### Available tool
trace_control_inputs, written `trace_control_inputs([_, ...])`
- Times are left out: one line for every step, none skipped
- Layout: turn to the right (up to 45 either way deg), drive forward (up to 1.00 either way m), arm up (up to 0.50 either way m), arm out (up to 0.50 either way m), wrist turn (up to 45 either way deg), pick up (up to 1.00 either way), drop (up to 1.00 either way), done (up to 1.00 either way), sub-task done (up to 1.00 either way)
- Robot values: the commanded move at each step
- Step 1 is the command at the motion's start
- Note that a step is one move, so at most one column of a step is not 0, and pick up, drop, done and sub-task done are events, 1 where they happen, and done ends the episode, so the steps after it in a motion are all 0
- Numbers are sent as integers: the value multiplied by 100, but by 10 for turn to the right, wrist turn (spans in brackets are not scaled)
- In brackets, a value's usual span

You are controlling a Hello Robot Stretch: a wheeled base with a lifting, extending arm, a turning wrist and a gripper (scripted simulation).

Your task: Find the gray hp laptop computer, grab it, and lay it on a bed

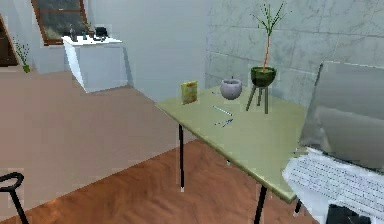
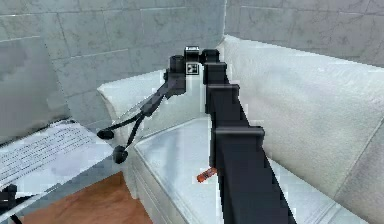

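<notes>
One gray laptop (image 1: 348, 125) above the floor; claw (image 2: 112, 143) near its edge; cannot tell whether holding anything.

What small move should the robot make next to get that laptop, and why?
Cannot tell whether any is needed. The gray laptop is above the floor at the arm side view's left edge, while the jaws at the end of the arm are near its edge, with the white sofa behind them, and whether they already hold anything cannot be told.
</notes>
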Motion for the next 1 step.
trace_control_inputs([0,0,0,-40,0,0,0,0,0])
